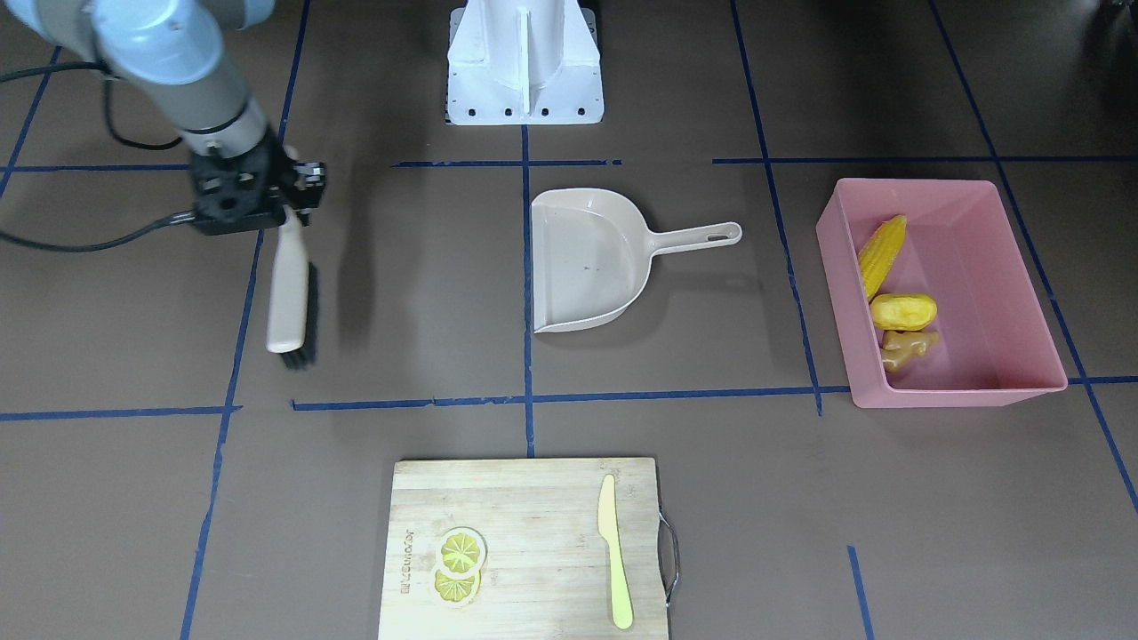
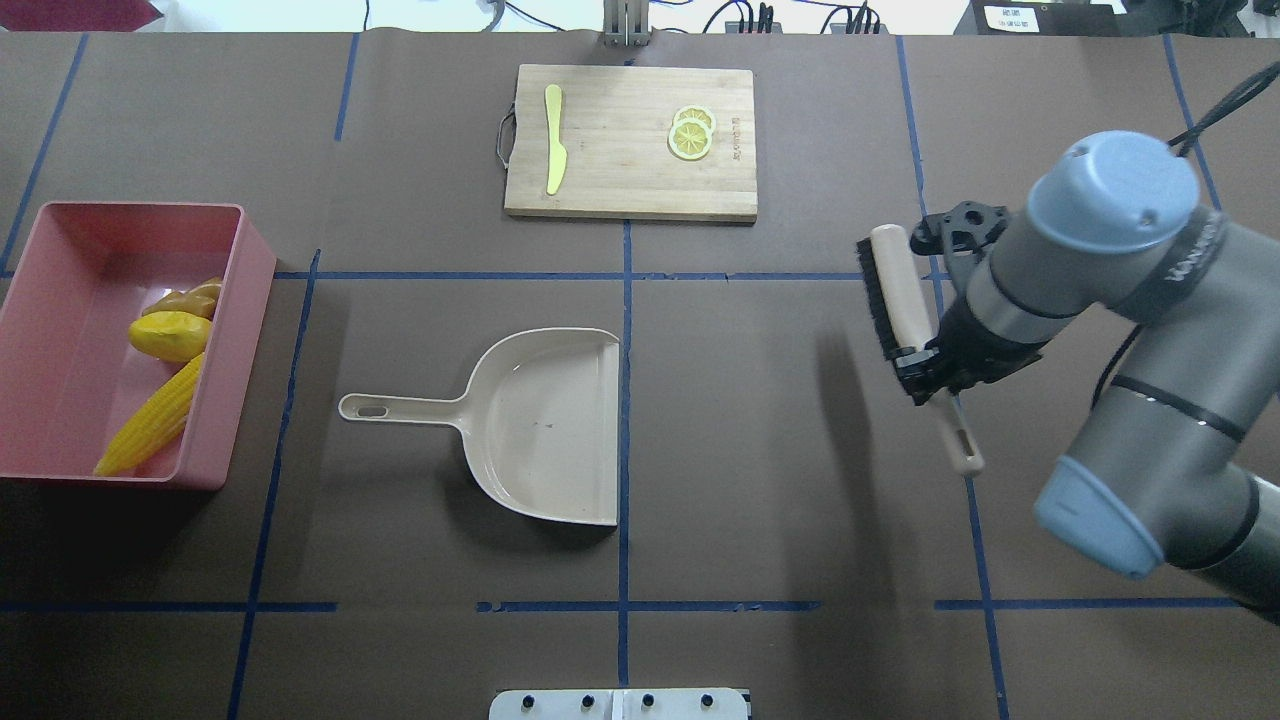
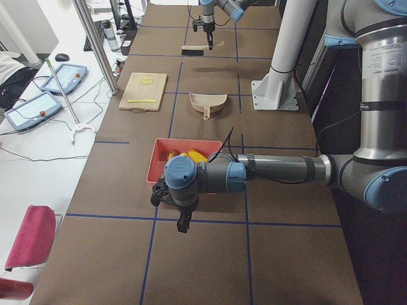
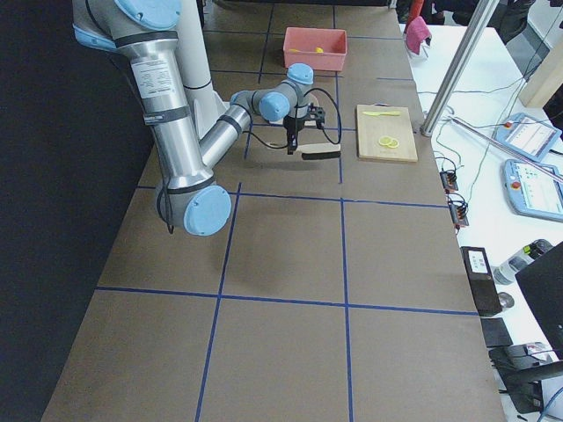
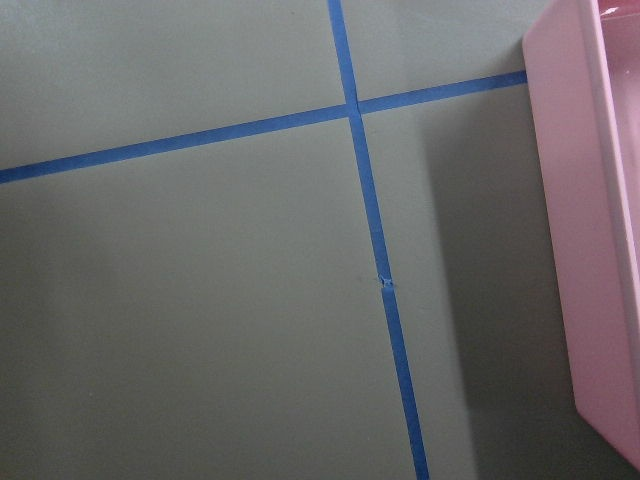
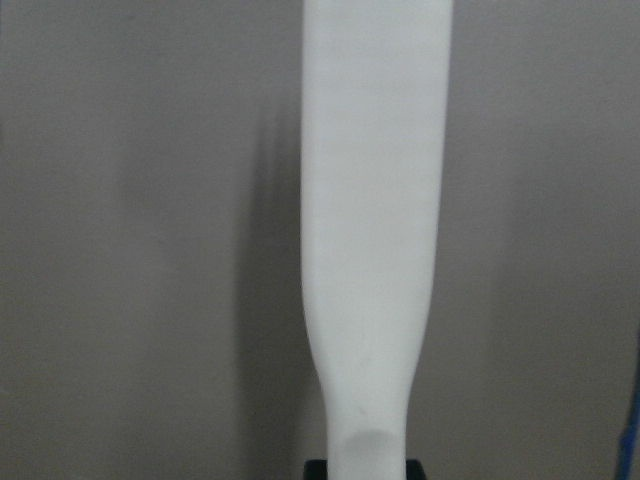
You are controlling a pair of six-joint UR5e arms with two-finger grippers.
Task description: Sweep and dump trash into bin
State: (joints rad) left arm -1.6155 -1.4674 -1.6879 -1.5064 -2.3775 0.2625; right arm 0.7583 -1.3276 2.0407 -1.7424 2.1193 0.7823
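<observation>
- Trash already inside the bin (image 1: 987, 302): corn cob (image 1: 882, 244), potato-like lump (image 1: 902, 311) and ginger root (image 1: 907, 347) lying together along one long wall, none of it on the counter (image 1: 427, 284).
- Dustpan (image 1: 587, 267) flat and empty near the middle of the counter, well apart from the bin.
- Right hand (image 2: 925, 368) closed on the thin handle of the brush (image 1: 289, 293), with the bristles turned sideways. Brush lifted off the counter, to judge by its separate shadow.
- Left hand (image 3: 181, 222) raised, just beside the bin. Not possible to tell whether open or closed, being visible in the side view only.
- Judged step: sweeping and dumping finished, only the laying down of the brush left.
- Lower the brush straight down and level onto bare counter, well apart from the dustpan and the cutting board (image 1: 533, 533).
- Release only with the brush resting on the surface. With the head far from the grip, an early release probably means a drop or a roll.
- Open the fingers fully, then rise straight up, to avoid dragging the handle along.
</observation>
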